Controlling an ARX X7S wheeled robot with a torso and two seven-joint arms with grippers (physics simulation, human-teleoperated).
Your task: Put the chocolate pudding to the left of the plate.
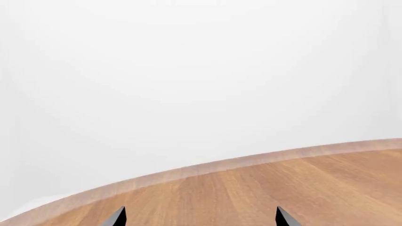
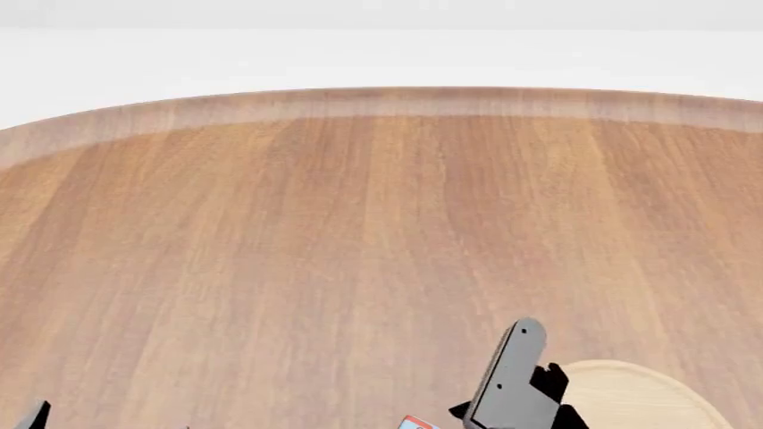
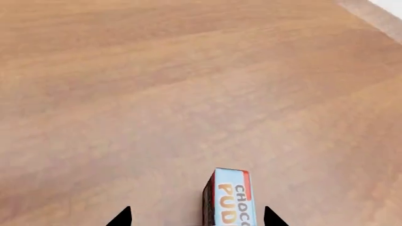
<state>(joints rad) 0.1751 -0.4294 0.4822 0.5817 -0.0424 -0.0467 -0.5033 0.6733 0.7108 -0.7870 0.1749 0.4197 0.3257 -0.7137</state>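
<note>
The chocolate pudding is a small carton with a light blue top, a red corner and a dark brown side. In the right wrist view it stands on the wooden table between the fingertips of my right gripper, closer to one finger, with a wide gap to the other. That gripper is open. In the head view only the carton's red corner shows at the bottom edge, left of my right gripper. The pale tan plate lies just right of that gripper. My left gripper is open and empty over bare table.
The round wooden table has a curved far edge with white floor beyond. One left fingertip shows at the bottom left corner of the head view. The left wrist view shows the table edge a short way ahead.
</note>
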